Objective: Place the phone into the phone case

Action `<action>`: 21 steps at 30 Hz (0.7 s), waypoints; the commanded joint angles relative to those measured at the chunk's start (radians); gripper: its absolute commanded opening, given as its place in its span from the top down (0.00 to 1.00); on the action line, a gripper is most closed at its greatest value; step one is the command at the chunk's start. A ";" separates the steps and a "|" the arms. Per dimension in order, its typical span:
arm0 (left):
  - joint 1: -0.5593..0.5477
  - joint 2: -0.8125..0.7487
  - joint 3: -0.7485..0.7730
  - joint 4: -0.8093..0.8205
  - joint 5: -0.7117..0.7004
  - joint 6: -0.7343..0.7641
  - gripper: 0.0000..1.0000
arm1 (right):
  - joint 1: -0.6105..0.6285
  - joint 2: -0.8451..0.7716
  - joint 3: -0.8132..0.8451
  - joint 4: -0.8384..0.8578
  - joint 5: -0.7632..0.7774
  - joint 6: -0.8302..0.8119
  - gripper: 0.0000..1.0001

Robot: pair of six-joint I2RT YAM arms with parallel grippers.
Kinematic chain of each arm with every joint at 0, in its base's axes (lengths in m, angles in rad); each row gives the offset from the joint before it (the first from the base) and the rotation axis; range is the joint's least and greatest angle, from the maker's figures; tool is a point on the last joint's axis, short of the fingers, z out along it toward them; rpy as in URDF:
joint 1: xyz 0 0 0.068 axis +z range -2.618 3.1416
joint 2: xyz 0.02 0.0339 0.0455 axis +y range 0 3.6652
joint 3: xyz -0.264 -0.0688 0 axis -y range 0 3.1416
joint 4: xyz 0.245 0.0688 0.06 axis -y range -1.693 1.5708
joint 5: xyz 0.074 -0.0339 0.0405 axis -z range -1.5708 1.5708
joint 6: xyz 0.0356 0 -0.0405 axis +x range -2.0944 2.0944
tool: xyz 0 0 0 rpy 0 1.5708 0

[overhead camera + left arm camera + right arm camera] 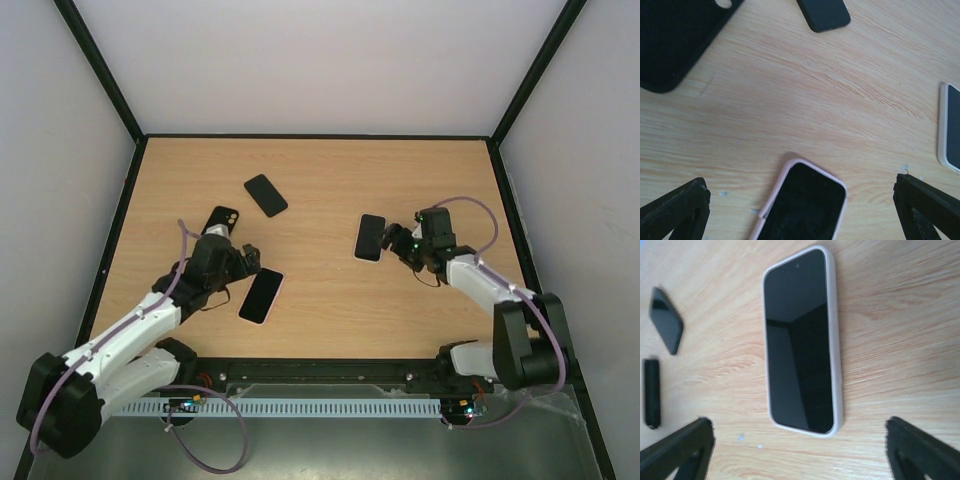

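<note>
A bare black phone [265, 195] lies at the back left of the table, with an empty black case [220, 220] in front of it. A phone in a pink case [261, 296] lies right of my left gripper [250, 262]. In the left wrist view this gripper [800, 212] is open and empty, its fingers wide on either side of the pink-cased phone [802, 205]. The black case [675, 40] and black phone [822, 12] lie beyond. My right gripper [398, 241] is open and empty just right of a white-cased phone [370, 237], which lies ahead of it in the right wrist view [800, 340].
Black frame rails [310, 136] border the wooden table on the far side and both sides. The white-cased phone shows at the right edge of the left wrist view [950, 130]. The black phone [666, 326] and black case [651, 392] show at the left of the right wrist view.
</note>
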 commanded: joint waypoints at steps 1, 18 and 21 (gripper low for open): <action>0.027 0.081 0.043 0.072 -0.087 0.074 0.01 | 0.005 -0.119 -0.058 0.024 -0.054 0.045 0.01; 0.192 0.523 0.179 0.175 -0.154 0.190 0.16 | 0.112 -0.283 -0.159 0.049 -0.042 0.113 0.02; 0.219 0.558 0.197 0.177 -0.137 0.214 0.21 | 0.126 -0.280 -0.167 0.064 -0.041 0.125 0.02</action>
